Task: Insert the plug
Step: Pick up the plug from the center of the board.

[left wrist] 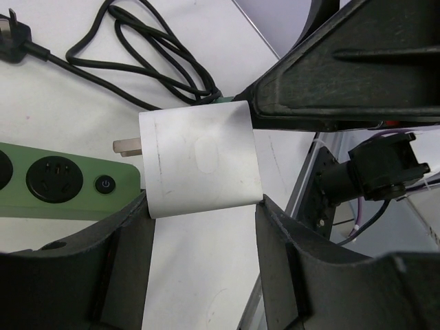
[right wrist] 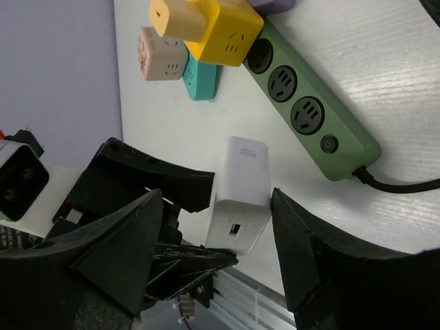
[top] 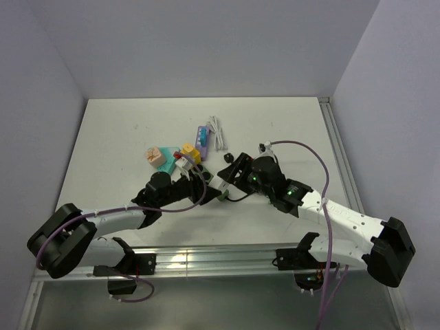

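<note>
The left gripper [left wrist: 203, 206] is clamping the white charger [left wrist: 199, 158] between its two dark fingers [left wrist: 130, 254], which are pressing on the body's opposite sides. The right gripper [right wrist: 216, 196] is straddling the same charger with its jaws spread. One finger [right wrist: 302, 234] is lying close against the body, and the other is standing apart from it, with a left finger sitting in the gap. In the left wrist view a right finger [left wrist: 344, 69] is meeting the charger's rear edge.

The charger is a rounded white block with faint grey lettering on one face. A small port [right wrist: 235, 229] is showing on the end turned toward the right wrist camera. Its flat metal prongs [left wrist: 127, 146] are pointing toward the green power strip [right wrist: 309, 103]. The tips are hanging just beside the strip's edge near the round power button [left wrist: 104, 184], not in any socket.

The strip is lying flat on the white table [top: 137, 130]. Three sockets between the button and the far end are showing their holes. Beyond them a yellow cube adapter [right wrist: 223, 27] is sitting on the strip. A beige cube [right wrist: 161, 51] and a teal block [right wrist: 201, 79] are resting just beside it on the table. The strip's black cable [left wrist: 151, 48] is looping across the table behind the charger and ending in a black plug [left wrist: 14, 38].
</note>
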Motion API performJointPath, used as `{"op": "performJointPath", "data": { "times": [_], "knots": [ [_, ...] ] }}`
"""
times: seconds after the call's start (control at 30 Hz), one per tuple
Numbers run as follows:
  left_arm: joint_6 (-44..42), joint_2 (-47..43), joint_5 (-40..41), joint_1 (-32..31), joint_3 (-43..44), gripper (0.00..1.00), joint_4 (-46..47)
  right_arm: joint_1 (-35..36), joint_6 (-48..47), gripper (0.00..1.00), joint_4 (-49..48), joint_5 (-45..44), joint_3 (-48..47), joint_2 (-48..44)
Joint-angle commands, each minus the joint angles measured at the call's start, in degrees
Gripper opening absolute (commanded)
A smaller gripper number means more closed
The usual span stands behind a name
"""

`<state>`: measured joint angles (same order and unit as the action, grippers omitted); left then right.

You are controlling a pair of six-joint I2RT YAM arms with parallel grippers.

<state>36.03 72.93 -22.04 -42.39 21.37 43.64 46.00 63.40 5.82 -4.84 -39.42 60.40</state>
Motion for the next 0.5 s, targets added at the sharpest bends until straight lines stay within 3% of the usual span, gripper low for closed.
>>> {"op": "performJointPath", "data": {
  "times": [0.0,0.27,0.47],
  "knots": [
    [-2.1,0.8,-0.4,0.2,3.3,0.00,6.4,0.8,1.2,0.71,-0.2,0.6,-2.7,1.4],
    [-3.6,0.1,0.2,0.2,3.8,0.00,6.5,0.8,2.3,0.71,-1.2,0.7,-1.1,2.5],
    [-3.9,0.7,-1.0,0.2,4.1,0.00,6.9,0.8,2.7,0.31,-2.3,0.5,-1.2,3.5]
  ]
}}
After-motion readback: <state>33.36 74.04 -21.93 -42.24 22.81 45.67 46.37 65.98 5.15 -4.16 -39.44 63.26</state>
